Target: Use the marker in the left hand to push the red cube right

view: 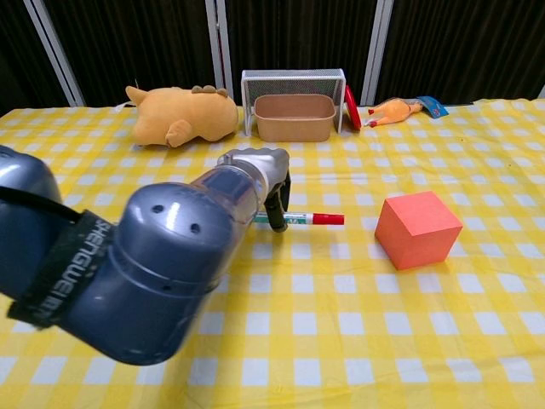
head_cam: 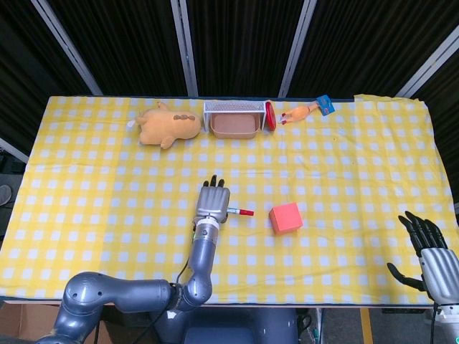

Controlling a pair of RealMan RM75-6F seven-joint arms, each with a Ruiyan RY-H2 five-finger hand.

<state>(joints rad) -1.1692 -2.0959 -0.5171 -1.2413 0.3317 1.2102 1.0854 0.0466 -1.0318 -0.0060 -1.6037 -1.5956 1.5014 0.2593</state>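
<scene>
Red cube (head_cam: pixel 285 218) sits at 3 o'clock of marker (head_cam: pixel 240 211) tip, apart; left hand (head_cam: pixel 213 202) grips marker, should draw back left, away from cube.

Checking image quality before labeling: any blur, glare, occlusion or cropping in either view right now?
Head view: even light, sharp; marker and red cube clear, with a gap between them; right hand cropped at the frame corner. Chest view: the left arm looms large and soft-focused in the foreground, hiding much of the tablecloth; left hand mostly hidden behind it; soft shadow under the cube; no glare.
</scene>
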